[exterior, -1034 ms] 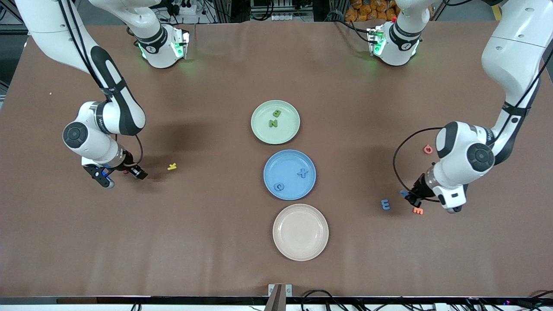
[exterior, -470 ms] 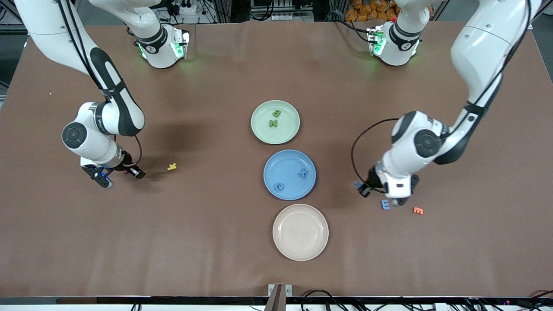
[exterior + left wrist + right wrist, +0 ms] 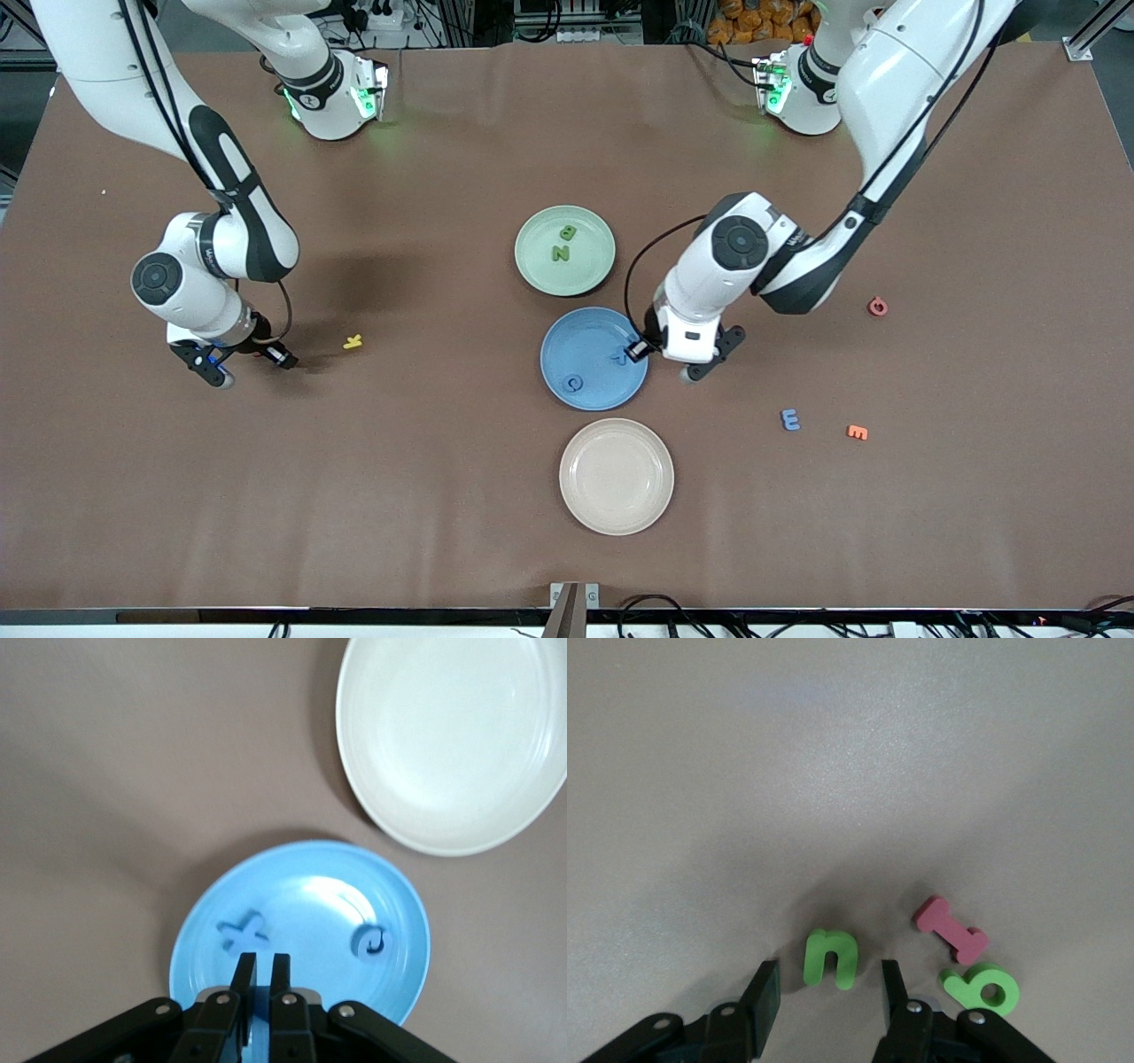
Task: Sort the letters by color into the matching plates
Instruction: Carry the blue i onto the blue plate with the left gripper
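While the left tool (image 3: 261,967) pinches a blue letter (image 3: 259,1005), the right tool (image 3: 829,985) straddles a green letter (image 3: 830,958), parted.

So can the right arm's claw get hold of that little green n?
Probably yes: the right gripper stands open right at the green n, nothing between them; the red letter and green letter lie beside.

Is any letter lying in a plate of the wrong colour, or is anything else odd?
No. The pale mint green plate holds two green letters, and the medium blue plate holds two blue letters. The beige-cream plate is empty. Nothing is spilled or damaged.
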`<action>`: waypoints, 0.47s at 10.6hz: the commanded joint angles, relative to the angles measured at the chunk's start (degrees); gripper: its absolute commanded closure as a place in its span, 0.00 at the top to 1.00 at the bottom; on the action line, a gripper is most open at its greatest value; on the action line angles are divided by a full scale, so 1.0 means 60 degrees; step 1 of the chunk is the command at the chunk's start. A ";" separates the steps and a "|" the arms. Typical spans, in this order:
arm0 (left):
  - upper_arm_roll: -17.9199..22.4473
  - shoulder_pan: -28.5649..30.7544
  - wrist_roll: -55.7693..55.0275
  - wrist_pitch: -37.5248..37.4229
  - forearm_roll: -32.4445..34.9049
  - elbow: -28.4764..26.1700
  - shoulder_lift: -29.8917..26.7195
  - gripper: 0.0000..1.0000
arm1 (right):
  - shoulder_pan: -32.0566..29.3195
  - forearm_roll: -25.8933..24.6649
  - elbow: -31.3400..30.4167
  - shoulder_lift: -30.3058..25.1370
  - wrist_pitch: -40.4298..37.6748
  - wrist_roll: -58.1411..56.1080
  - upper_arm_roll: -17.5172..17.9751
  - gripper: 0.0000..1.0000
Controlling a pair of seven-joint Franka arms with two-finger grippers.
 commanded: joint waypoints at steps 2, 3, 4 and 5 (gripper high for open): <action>0.0113 -0.0701 -0.0168 0.0187 0.0170 0.0736 0.0641 0.00 | -0.0078 -0.0131 0.0011 0.0111 0.0266 -0.0247 0.0010 0.50; 0.0113 -0.0862 -0.0038 0.0187 0.0257 0.0752 0.0656 0.00 | -0.0078 -0.0131 0.0026 0.0111 0.0266 -0.0247 0.0010 0.43; 0.0418 -0.1096 0.0123 0.0187 0.0519 0.0840 0.0656 0.52 | -0.0078 -0.0131 0.0026 0.0111 0.0266 -0.0247 -0.0005 0.37; 0.0769 -0.1431 0.0197 0.0187 0.1015 0.0971 0.0656 1.00 | -0.0078 -0.0131 0.0026 0.0111 0.0266 -0.0247 -0.0005 0.26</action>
